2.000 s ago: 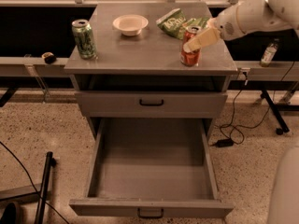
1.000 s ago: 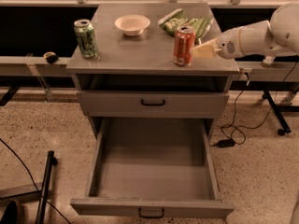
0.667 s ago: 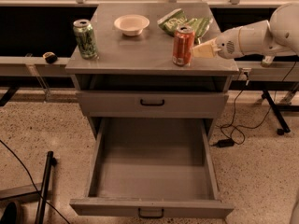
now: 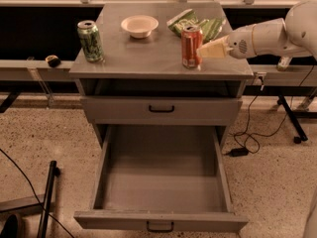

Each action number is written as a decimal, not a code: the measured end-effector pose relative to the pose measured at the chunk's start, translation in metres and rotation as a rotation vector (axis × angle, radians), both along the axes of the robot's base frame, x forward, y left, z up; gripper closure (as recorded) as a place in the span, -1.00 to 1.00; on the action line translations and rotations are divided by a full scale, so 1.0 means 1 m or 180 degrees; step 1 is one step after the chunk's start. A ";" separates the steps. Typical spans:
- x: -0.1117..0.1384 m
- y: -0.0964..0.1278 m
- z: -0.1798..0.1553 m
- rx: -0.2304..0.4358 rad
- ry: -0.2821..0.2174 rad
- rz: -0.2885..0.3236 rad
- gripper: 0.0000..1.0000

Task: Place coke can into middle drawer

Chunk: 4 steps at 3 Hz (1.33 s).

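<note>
The coke can (image 4: 191, 46), red with a silver top, stands upright on the cabinet top (image 4: 148, 58), right of centre. My gripper (image 4: 212, 50) comes in from the right at can height, and its pale tip is against or just beside the can's right side. The middle drawer (image 4: 161, 221) is pulled wide open below, its deep grey tray empty, a black handle on its front.
A green soda can (image 4: 90, 40) stands at the top's left. A white bowl (image 4: 139, 26) and a green snack bag (image 4: 195, 24) lie at the back. The upper drawer front (image 4: 161, 110) is shut. Cables and a stand leg lie on the floor either side.
Two seconds ago my gripper covered the can from above at the right edge. The can now stands upright a little further left, with my gripper at its right side. My gripper moved a little in the last second.
</note>
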<state>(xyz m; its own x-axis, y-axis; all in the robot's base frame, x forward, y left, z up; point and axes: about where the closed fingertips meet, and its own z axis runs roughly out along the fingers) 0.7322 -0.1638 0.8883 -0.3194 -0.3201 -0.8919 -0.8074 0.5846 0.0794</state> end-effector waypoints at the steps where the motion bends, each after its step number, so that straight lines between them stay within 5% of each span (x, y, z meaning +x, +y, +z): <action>1: 0.003 0.005 0.012 0.0123 -0.0105 0.0050 -0.97; 3: 0.019 0.033 -0.002 0.0282 -0.0138 0.0224 -1.00; 4: 0.029 0.049 -0.010 0.0386 -0.0239 0.0294 -0.64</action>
